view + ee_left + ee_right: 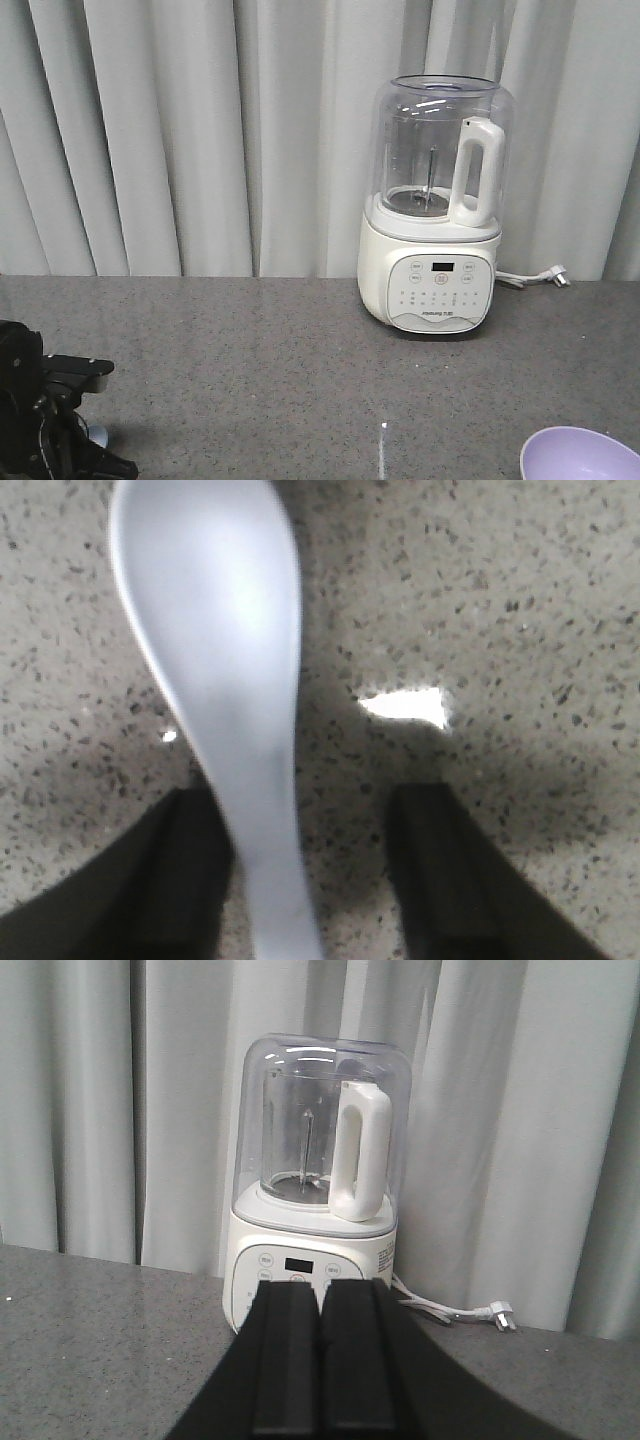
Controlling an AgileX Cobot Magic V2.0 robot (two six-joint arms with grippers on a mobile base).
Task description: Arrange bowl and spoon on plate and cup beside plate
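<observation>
The pale bluish-white spoon (215, 670) lies on the speckled grey counter, scoop away from the wrist. Its handle runs down between the fingers of my left gripper (310, 825), which is open. The handle lies close against the left finger (190, 860), and a wide gap separates it from the right finger (445, 860). In the front view my left arm (45, 415) is low at the bottom left. The lavender bowl (580, 457) sits at the bottom right edge, partly cut off. My right gripper (320, 1345) is shut and empty, held above the counter. The plate and cup are out of view.
A white blender (435, 215) with a clear jug stands at the back of the counter against grey curtains. Its cord and plug (545, 277) trail to the right. A bright glare spot (405, 705) lies on the counter by the spoon.
</observation>
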